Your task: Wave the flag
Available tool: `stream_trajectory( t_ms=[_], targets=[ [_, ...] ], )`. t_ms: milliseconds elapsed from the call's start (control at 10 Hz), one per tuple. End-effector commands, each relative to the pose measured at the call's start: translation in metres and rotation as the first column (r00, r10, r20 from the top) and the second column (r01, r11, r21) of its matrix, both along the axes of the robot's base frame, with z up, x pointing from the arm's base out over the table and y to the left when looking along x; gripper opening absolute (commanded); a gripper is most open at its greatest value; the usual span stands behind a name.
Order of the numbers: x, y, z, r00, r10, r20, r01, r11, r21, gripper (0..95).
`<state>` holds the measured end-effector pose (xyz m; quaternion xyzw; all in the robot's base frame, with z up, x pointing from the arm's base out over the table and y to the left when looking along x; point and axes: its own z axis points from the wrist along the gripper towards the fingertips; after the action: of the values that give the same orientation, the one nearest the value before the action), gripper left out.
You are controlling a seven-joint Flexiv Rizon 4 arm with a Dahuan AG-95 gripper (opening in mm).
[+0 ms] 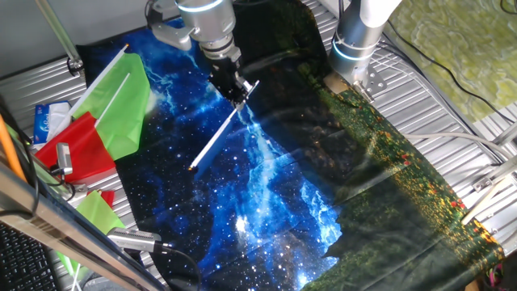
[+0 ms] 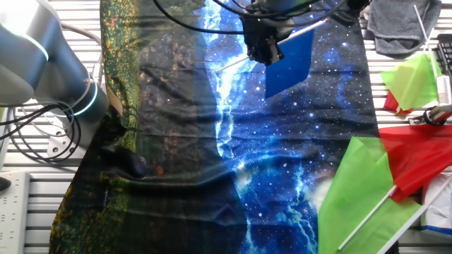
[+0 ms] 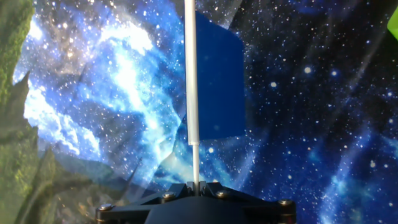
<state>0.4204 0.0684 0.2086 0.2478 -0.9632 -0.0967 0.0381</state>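
The flag is a plain dark-blue cloth on a thin white stick. My gripper is shut on the stick just below the cloth, and the flag points away from the hand above the galaxy-print tablecloth. In the other fixed view the gripper holds the flag above the top middle of the cloth. In one fixed view the gripper grips the stick, which slants down to the left. The blue cloth blends with the print there.
A green flag and a red flag lie at the table's left edge; they also show in the other fixed view, green and red. A second arm's base stands at the back. A grey cloth lies nearby.
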Motion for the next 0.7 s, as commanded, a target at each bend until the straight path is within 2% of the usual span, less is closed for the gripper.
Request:
stream_trajectory(
  t_ms=[100,500,700],
  targets=[
    [0.0008,-0.0001,0.0000,1.000,-0.003,-0.021,0.003,1.000,0.001,0.0],
    [0.0008,-0.0001,0.0000,0.998,0.026,-0.055,-0.028,0.999,-0.046,0.0],
    [0.0008,-0.0001,0.0000,0.998,0.036,-0.055,-0.039,0.998,-0.045,0.0]
  ],
)
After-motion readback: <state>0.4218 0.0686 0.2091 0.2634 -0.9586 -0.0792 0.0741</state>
